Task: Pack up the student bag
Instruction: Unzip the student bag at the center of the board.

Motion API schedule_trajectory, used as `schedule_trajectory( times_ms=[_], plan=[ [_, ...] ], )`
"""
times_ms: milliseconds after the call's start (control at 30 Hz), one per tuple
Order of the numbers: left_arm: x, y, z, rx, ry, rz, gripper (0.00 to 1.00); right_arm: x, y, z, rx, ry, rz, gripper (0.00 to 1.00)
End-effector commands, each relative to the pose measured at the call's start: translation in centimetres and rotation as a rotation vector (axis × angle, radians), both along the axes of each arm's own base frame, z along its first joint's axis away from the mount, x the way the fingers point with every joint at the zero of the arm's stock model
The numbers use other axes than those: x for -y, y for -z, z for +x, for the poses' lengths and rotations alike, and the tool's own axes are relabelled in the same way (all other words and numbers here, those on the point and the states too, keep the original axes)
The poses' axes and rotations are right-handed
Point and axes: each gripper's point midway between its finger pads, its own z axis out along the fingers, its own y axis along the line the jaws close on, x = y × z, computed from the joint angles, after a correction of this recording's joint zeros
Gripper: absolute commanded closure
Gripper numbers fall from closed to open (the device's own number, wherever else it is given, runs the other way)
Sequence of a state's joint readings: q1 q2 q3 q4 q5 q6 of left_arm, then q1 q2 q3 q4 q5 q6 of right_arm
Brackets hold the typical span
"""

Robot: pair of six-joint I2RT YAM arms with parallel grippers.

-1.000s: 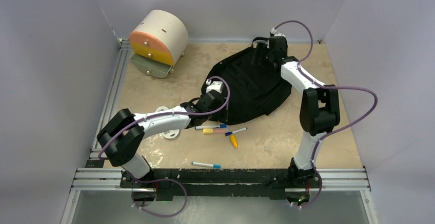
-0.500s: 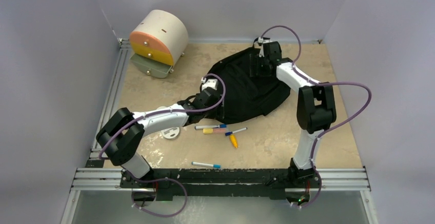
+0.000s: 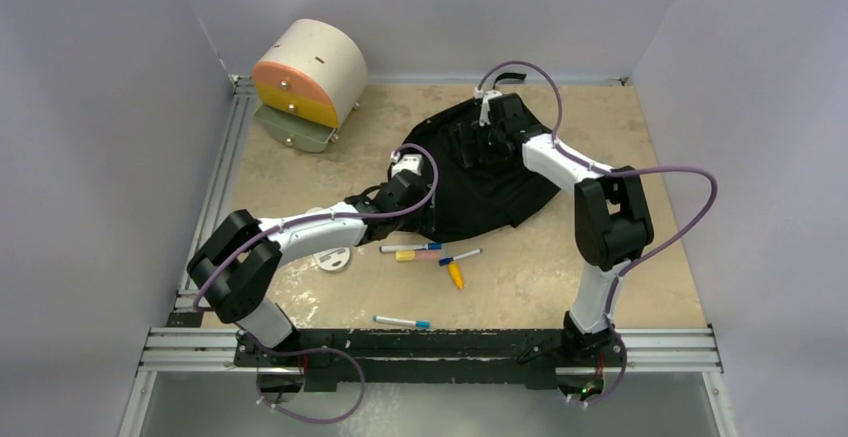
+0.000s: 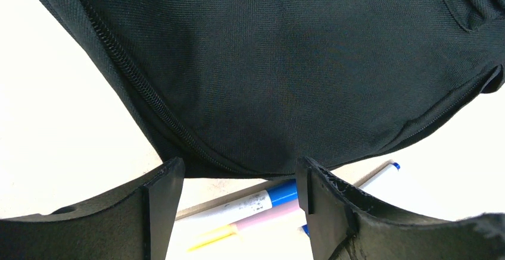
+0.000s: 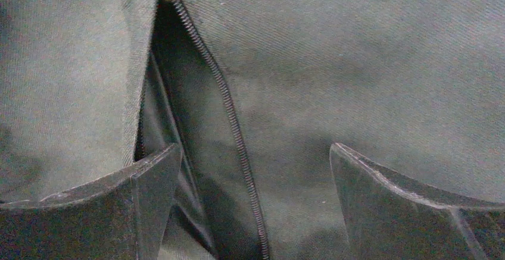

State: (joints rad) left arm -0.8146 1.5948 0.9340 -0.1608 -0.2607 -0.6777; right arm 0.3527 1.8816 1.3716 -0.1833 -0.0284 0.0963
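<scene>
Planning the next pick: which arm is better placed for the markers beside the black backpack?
Left: the left gripper, open, hovers at the black fabric backpack's near edge, a white blue-capped marker close by; the right gripper faces the zipper.

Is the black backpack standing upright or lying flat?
Lying flat: the student bag sprawls limp on the table, pens beside it.

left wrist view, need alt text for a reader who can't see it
The black student bag fills most of the frame, a zipper curving along its near edge. At the bottom the left gripper stands open and empty, and between its fingers a white marker with a blue cap and a pink-and-yellow pen lie on the pale table.
</scene>
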Motion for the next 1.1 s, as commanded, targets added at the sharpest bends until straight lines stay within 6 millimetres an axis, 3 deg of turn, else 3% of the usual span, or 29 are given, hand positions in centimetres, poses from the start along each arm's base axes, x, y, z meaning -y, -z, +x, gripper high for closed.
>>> schedule_trajectory(
  times_ms=[0,167,300,500,633,867,1067],
  plan=[
    [-0.9,0.5,-0.4,-0.022,-0.015,0.008,0.31,-2.1,-0.2,-2.2,-0.038,-0.087,0.037,0.03],
    [-1.2,0.6,-0.5,-0.022,-0.020,0.016,0.31,-1.0,1.7,-2.6,-0.062,-0.047,-0.062,0.02],
    [-1.3,0.7,-0.5,-0.023,-0.020,0.017,0.31,1.7,3.1,-2.0,-0.045,0.064,-0.241,0.04],
    [-1.3,0.6,-0.5,-0.024,-0.022,0.013,0.31,4.2,4.1,-1.5,-0.041,0.178,-0.373,0.23],
    [-1.4,0.5,-0.6,-0.024,-0.020,0.016,0.31,5.0,1.7,-0.8,0.022,0.238,-0.389,0.42],
    [-1.5,0.6,-0.6,-0.024,-0.017,0.025,0.32,4.2,-3.2,0.7,0.138,0.289,-0.293,0.72],
    [-1.6,0.8,-0.7,-0.028,-0.018,0.031,0.32,3.4,-5.6,1.4,0.178,0.294,-0.236,0.94]
  ],
)
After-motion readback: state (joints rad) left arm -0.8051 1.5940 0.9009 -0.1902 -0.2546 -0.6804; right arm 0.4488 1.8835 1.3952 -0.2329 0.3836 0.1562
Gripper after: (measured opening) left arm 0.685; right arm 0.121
